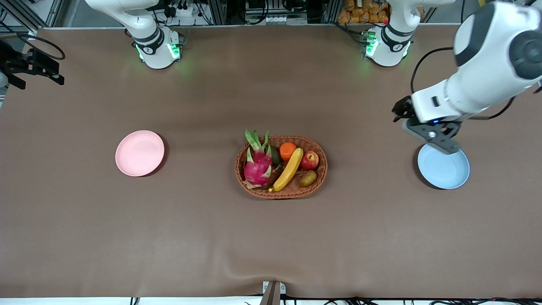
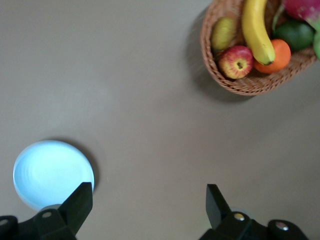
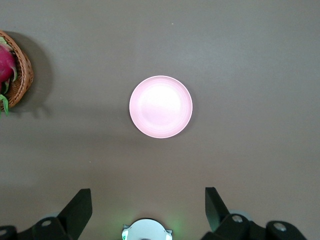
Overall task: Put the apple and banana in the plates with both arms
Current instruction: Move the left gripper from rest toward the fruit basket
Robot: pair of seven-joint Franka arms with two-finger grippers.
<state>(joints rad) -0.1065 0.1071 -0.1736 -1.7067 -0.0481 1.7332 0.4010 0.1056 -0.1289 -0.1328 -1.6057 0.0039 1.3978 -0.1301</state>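
The apple point(image 1: 309, 160) and the banana point(image 1: 288, 170) lie side by side in a brown wicker basket point(image 1: 322, 169) at mid-table. In the left wrist view the apple point(image 2: 236, 62) touches the banana point(image 2: 257, 30). The pink plate point(image 1: 139, 153) lies bare toward the right arm's end, the blue plate point(image 1: 443, 166) bare toward the left arm's end. My left gripper point(image 1: 442, 144) hangs open high above the table, to the side of the blue plate, and its fingers point(image 2: 149, 200) hold nothing beside that plate point(image 2: 50, 172). My right gripper point(image 3: 148, 200) is open and empty, high above the pink plate point(image 3: 160, 106). It is at the left edge of the front view.
The basket also holds a pink dragon fruit point(image 1: 257, 165), an orange point(image 1: 287, 150) and a brownish-green fruit point(image 1: 308, 178). The arm bases point(image 1: 157, 48) point(image 1: 386, 46) stand along the table's edge farthest from the front camera. My black right gripper juts in at the right arm's end.
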